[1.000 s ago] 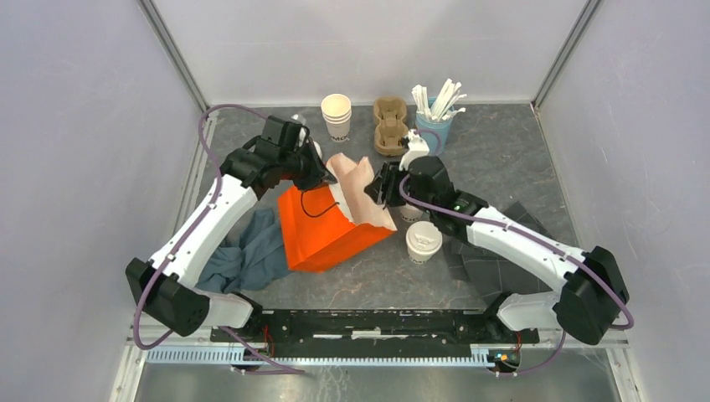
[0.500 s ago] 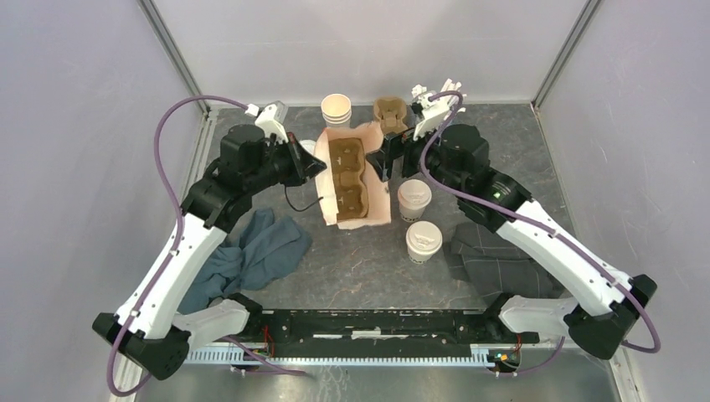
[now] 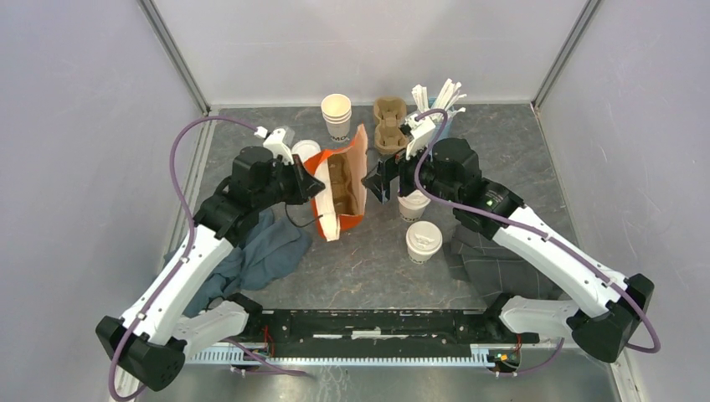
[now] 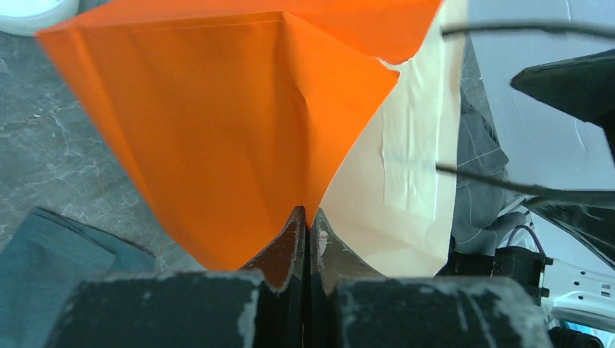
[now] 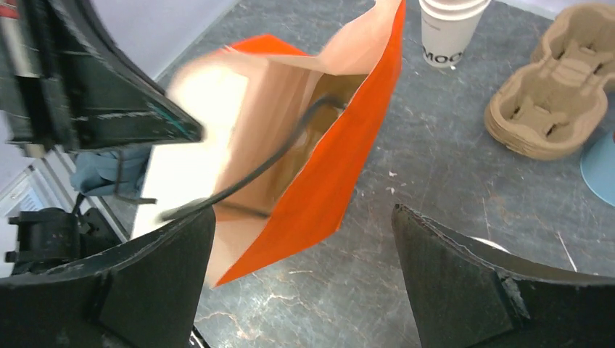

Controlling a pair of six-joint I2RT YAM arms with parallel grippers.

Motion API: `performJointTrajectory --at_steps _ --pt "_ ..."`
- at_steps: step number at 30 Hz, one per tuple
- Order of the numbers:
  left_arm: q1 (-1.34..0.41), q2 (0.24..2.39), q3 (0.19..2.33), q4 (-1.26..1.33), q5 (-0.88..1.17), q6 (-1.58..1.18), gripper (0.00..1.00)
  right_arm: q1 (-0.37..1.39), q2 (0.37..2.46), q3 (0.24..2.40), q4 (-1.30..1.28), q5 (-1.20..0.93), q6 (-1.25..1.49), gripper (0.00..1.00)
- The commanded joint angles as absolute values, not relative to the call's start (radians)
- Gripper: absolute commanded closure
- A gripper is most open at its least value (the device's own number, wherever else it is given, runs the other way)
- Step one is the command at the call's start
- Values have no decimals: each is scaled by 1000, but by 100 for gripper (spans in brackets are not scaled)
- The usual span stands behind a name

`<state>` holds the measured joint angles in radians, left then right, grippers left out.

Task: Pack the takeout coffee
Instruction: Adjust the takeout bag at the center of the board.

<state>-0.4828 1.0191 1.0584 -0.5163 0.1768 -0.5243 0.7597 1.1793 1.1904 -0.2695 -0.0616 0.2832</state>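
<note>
Left gripper (image 4: 306, 220) pinching orange bag (image 4: 239, 109) edge.

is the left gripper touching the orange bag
Touching. The left wrist view shows the left gripper with its jaws shut on the lower edge of the orange bag, the paper pinched between the two fingers with no gap.

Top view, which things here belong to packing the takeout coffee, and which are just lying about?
For the job:
- near lidded cup
- far lidded cup
- orange bag
- cardboard carrier inside the bag

Lying about:
- stack of lidless cups
- spare carriers
- loose lids
- white stirrers
- blue cloth
- grey cloth
</note>
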Motion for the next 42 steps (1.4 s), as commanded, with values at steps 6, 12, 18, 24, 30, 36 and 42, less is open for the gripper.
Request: performJointTrajectory --at_steps 6,12,18,24,30,36,42 --pt "-483 990 1128 -567 105 -528 98 777 1248 1315 -338 39 244 2" --pt "-483 995 1140 -602 71 -607 98 889 1282 1372 -336 158 244 2" --pt "-483 990 1126 -606 64 -633 98 947 1190 1300 -314 274 241 2" --pt "-483 975 1117 -606 58 -628 98 956 1072 1181 -276 223 228 2" --pt "-483 980 1122 -610 65 -625 98 971 979 1072 -184 104 222 2" --pt "-483 986 1130 -614 71 -623 98 985 964 1044 -131 100 230 2" --pt "-484 990 1144 -621 73 -626 98 1047 1055 1087 -129 337 282 2"
